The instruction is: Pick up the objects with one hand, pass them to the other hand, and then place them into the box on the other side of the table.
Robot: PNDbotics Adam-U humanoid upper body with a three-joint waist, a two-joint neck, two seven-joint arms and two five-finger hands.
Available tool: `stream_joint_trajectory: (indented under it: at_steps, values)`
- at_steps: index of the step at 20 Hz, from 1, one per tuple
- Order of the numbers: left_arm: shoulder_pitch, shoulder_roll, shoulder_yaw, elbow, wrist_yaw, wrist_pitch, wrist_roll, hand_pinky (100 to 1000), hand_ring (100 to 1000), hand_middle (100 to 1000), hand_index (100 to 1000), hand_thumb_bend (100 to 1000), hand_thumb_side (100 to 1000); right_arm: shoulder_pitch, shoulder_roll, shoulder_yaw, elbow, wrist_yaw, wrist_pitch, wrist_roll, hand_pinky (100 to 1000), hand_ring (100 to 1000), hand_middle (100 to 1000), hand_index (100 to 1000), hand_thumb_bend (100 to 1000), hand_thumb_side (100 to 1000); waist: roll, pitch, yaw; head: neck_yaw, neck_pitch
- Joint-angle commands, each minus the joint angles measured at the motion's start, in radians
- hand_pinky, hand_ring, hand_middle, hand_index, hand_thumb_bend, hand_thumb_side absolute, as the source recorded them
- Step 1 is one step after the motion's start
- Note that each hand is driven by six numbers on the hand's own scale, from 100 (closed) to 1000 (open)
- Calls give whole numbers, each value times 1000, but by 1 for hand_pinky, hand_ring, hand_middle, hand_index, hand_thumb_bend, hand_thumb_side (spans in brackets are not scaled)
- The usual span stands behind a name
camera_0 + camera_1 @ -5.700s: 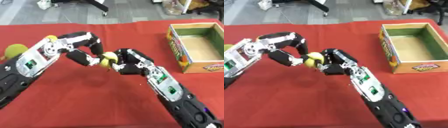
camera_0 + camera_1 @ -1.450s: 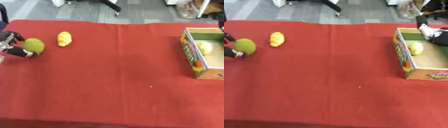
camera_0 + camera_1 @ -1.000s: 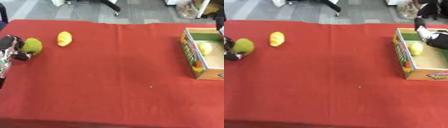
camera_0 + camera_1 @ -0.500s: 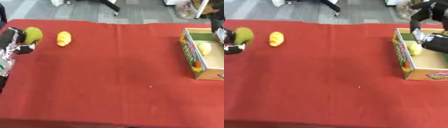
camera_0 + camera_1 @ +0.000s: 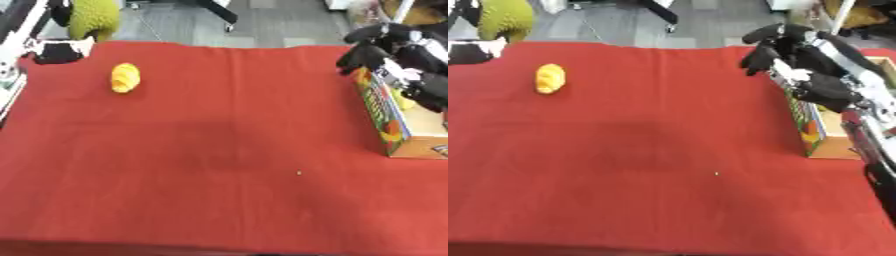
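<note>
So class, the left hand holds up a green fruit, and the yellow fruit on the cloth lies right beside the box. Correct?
No. The left hand does hold the green fruit, but the yellow fruit lies far from the box, near the cloth's left end, as the left eye view shows.

Red cloth-covered table (image 5: 219,165): the middle and near stretch lie bare, open to passage from side to side. Far left: a small yellow lumpy object (image 5: 124,78) lies on the cloth, with the black left hand (image 5: 52,50) raised above the corner around a green fuzzy ball (image 5: 93,16). Right edge: an open cardboard box with printed sides (image 5: 808,125) stands there, and the black right hand (image 5: 785,47) hangs over its near-left wall.
</note>
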Motion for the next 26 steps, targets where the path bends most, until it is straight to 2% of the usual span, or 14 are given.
stream_joint_trajectory:
  at_steps: [1, 5, 11, 13, 17, 20, 26]
  values:
    - [-41, 50, -42, -137, 57, -6, -55, 580, 485, 411, 420, 100, 100, -41, 41, 47, 5, -91, 63, 61, 648, 674, 492, 761, 126, 458, 13, -10, 3, -9, 5]
    - [-79, 55, -102, -256, 121, -3, -125, 586, 487, 412, 422, 100, 100, -69, 104, 89, 66, -130, 127, 95, 644, 665, 486, 760, 147, 472, 20, -10, 9, -17, 5]
    - [-112, 57, -160, -364, 184, 12, -205, 593, 488, 413, 423, 100, 100, -74, 172, 109, 172, -155, 179, 101, 640, 648, 478, 758, 139, 473, 28, -6, 13, -26, 5]
    - [-117, 58, -176, -386, 193, 14, -228, 596, 489, 414, 425, 100, 100, -72, 188, 114, 207, -168, 196, 103, 641, 645, 478, 760, 181, 483, 29, -5, 14, -28, 5]
    - [-128, 55, -218, -408, 183, 4, -279, 602, 491, 418, 431, 100, 100, -71, 209, 134, 246, -197, 225, 143, 646, 650, 482, 779, 220, 501, 33, -3, 13, -31, 5]
    - [-134, 50, -244, -402, 177, 1, -314, 601, 491, 419, 432, 100, 100, -69, 218, 144, 261, -180, 237, 177, 644, 649, 480, 789, 249, 515, 35, -3, 13, -33, 5]
    - [-138, 38, -277, -381, 184, 25, -381, 595, 491, 420, 434, 104, 100, -50, 241, 161, 317, -151, 270, 177, 644, 643, 482, 819, 353, 526, 38, -2, 14, -37, 5]
